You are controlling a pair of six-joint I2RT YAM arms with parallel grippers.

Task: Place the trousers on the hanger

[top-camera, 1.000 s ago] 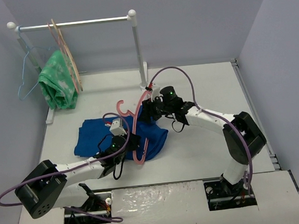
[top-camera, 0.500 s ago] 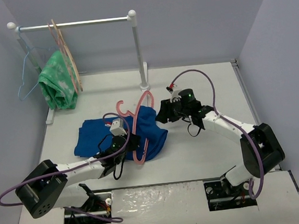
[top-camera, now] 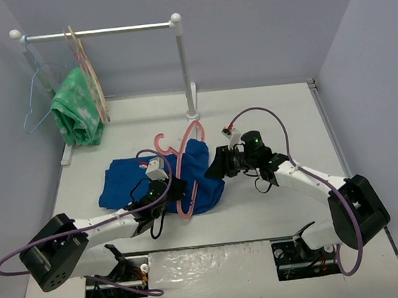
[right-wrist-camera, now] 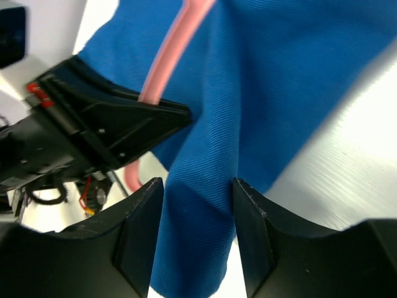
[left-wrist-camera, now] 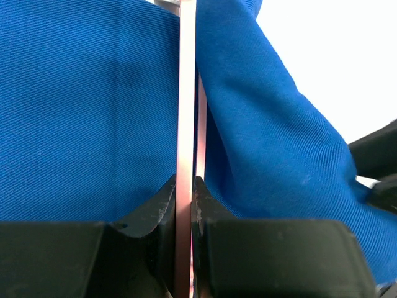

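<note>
Step in hand: draping. The large royal-blue cloth trousers [top-camera: 129,184] lie bunched on the white table [top-camera: 260,210], left of centre. The pink plastic triangular hanger [top-camera: 180,161] lies across their right part, its curled hook pointing toward the back wall.

Left gripper [left-wrist-camera: 184,186]: jaws closed down tight on one thin pink bar of the hanger, with blue cloth on either side of that bar.

Right gripper [right-wrist-camera: 197,186]: at the right edge of the trousers, jaws roughly half apart, straddling a raised fold of blue cloth. No firm pinch is evident, and I cannot confirm that the pads touch the cloth.

Judgement: the cloth already sits on both sides of the gripped bar, so threading is under way but the trousers are not yet hung evenly. The next move calls for the right jaws to close on the fold and pull it further across the bar while the left holds the hanger steady.

Hard to make out:
- the lower stretch of the hanger, partly covered by cloth and the left arm
- which trouser leg the fold belongs to
- how much cloth has passed inside the triangle; both wrist views are too tight to tell
</note>
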